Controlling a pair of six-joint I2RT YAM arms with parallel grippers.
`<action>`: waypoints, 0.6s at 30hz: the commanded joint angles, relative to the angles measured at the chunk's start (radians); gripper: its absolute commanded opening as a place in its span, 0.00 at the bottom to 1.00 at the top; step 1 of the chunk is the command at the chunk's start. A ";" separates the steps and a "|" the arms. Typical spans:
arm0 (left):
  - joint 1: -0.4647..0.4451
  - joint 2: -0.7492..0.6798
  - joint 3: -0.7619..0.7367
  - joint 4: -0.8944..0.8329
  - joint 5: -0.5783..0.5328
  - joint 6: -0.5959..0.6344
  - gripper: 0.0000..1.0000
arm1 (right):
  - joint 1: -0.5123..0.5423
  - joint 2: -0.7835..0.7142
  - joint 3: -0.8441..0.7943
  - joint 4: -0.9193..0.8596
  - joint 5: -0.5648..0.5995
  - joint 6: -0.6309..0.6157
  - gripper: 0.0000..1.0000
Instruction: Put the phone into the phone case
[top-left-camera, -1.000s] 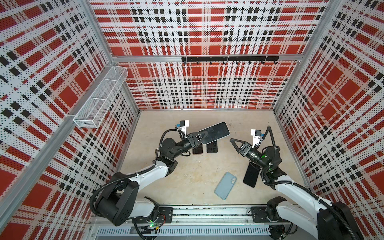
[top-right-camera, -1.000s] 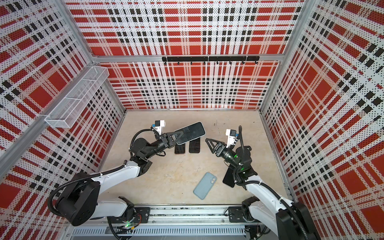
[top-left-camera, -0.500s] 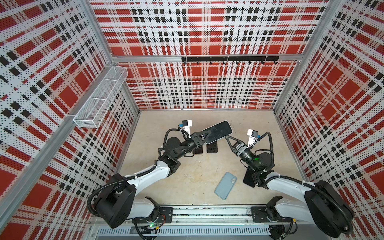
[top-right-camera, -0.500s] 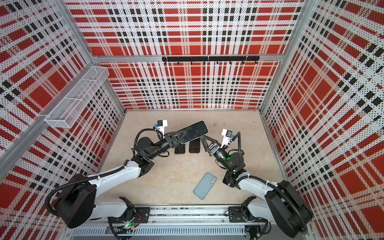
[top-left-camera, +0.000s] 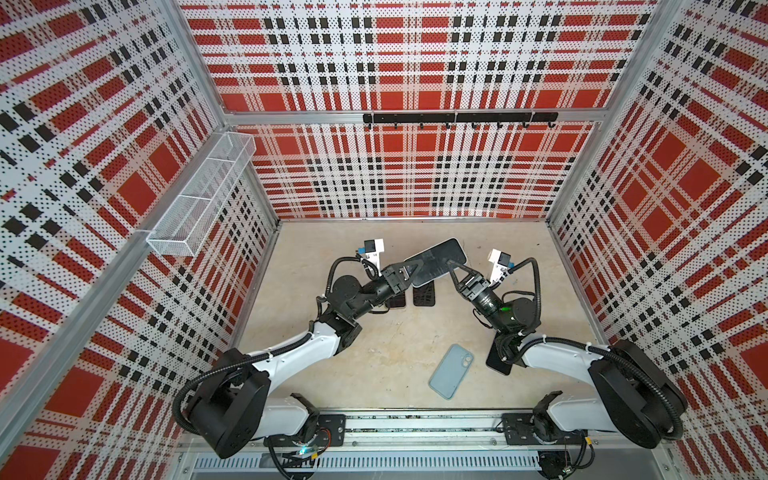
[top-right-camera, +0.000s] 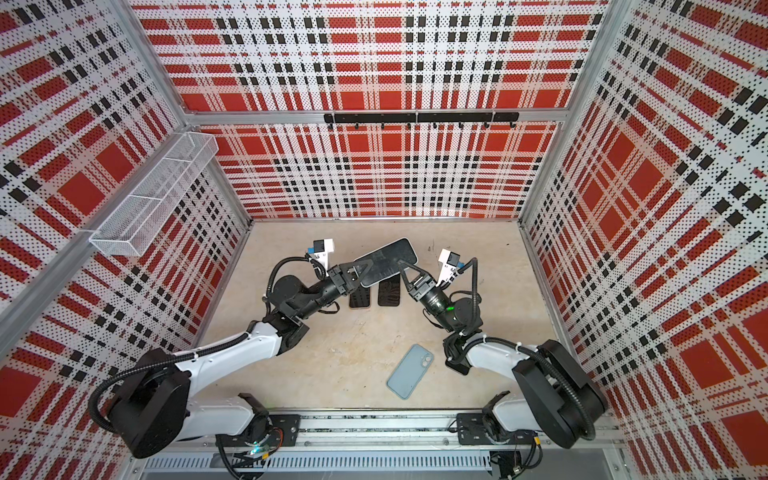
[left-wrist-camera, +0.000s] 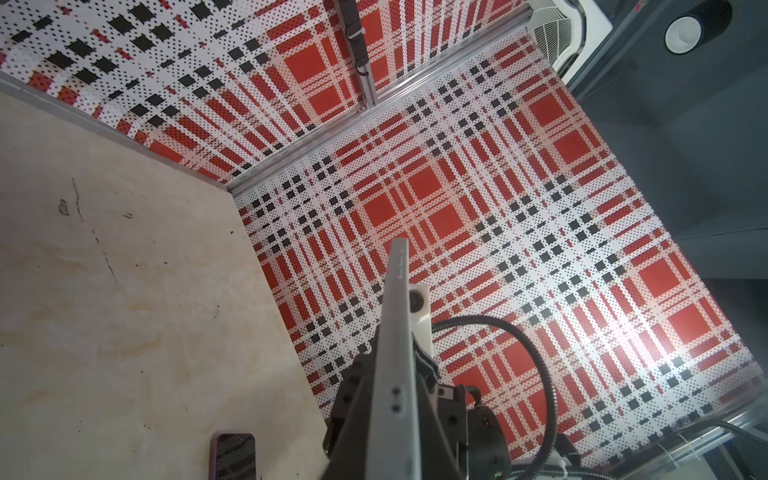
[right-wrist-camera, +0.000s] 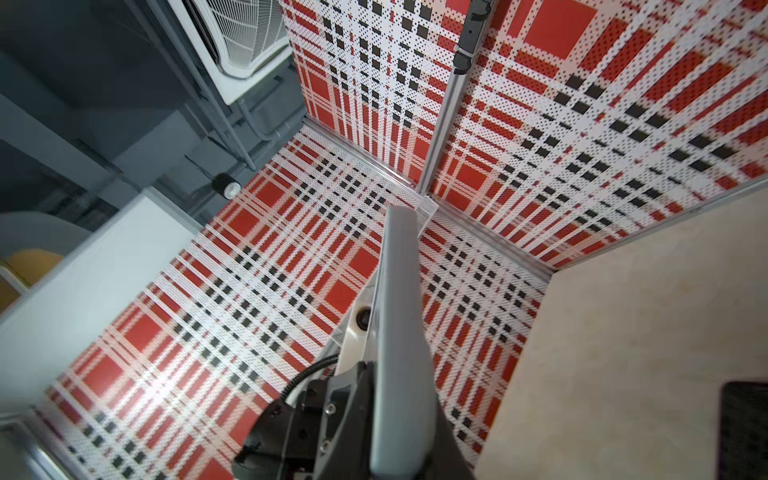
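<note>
A dark-screened phone (top-left-camera: 435, 261) with a grey rim hangs tilted above the table's far middle; it shows in both top views (top-right-camera: 384, 262). My left gripper (top-left-camera: 415, 269) is shut on its left end. My right gripper (top-left-camera: 456, 266) is shut on its right end. Both wrist views show the phone edge-on as a grey slab (left-wrist-camera: 395, 349) (right-wrist-camera: 399, 316), with dark jaws pressed against both of its faces. The light blue phone case (top-left-camera: 451, 371) lies flat on the table near the front, camera cutout toward the back, apart from both grippers.
Two small dark patterned slabs (top-left-camera: 424, 296) (top-left-camera: 395, 301) lie on the table under the held phone. Another dark phone (top-left-camera: 498, 362) lies partly under my right arm. A wire basket (top-left-camera: 199, 199) hangs on the left wall, a hook rail (top-left-camera: 457, 118) on the back wall.
My right gripper has swung left and up to the phone's right end and closed on it. The left gripper has kept its hold, moving the phone slightly right.
</note>
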 joint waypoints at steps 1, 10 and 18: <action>-0.008 -0.032 0.037 -0.011 0.020 0.034 0.06 | 0.006 0.025 0.039 0.071 -0.018 -0.056 0.04; 0.044 -0.220 0.088 -0.382 0.120 0.257 0.69 | -0.022 -0.082 0.096 -0.240 -0.131 -0.165 0.00; 0.100 -0.318 0.292 -1.094 0.385 0.649 0.78 | -0.047 -0.181 0.356 -0.934 -0.539 -0.460 0.00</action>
